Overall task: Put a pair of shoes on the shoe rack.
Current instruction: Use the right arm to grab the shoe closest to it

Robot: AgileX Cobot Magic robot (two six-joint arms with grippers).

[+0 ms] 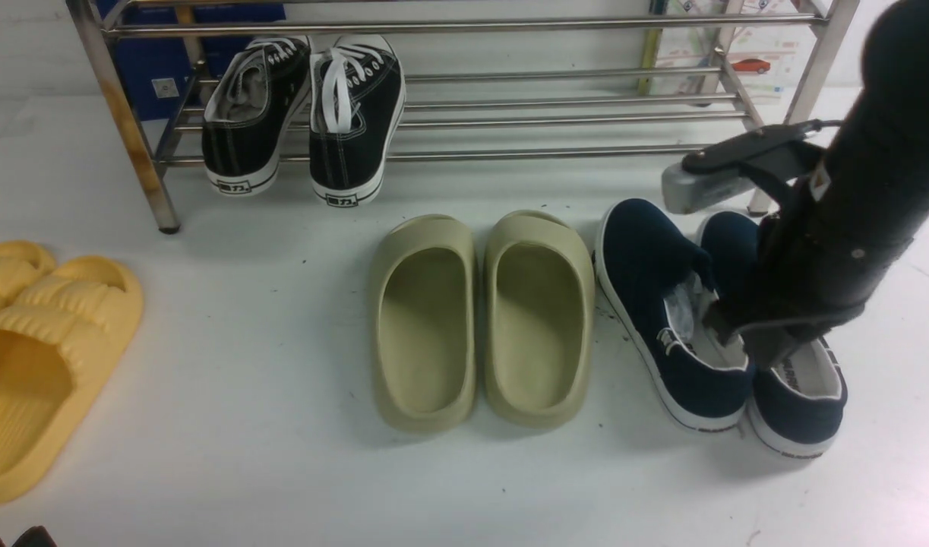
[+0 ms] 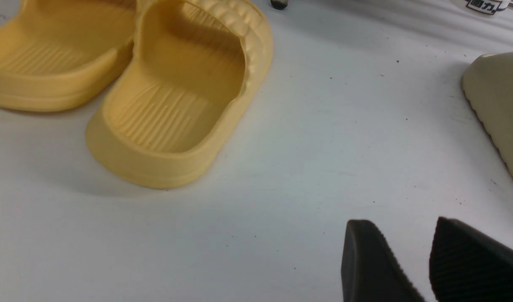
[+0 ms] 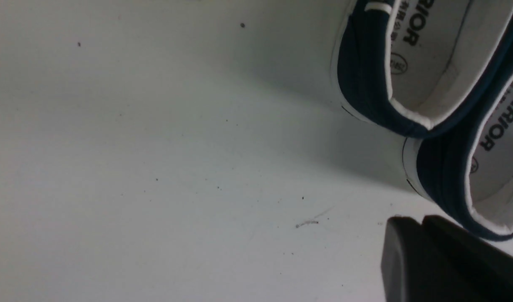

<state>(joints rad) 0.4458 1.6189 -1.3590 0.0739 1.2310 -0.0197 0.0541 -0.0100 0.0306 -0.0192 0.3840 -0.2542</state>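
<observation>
The two navy-blue slip-on shoes stand side by side on the white floor at the right, heels toward me: the left one (image 1: 646,262) and the right one (image 1: 802,410). Their heels and pale insoles show in the right wrist view (image 3: 365,75) (image 3: 441,176). My right gripper (image 1: 764,346) hangs low over their heel ends; its fingers (image 3: 422,220) are slightly open with nothing between them. The chrome shoe rack (image 1: 555,102) stands at the back. My left gripper (image 2: 401,221) is open and empty over bare floor.
Two black lace-up sneakers (image 1: 255,114) (image 1: 354,114) lean on the rack's left part. Olive-green slides (image 1: 426,319) (image 1: 540,311) lie in the middle, close to the navy shoes. Yellow slides (image 1: 39,357) lie at the left, also in the left wrist view (image 2: 176,96).
</observation>
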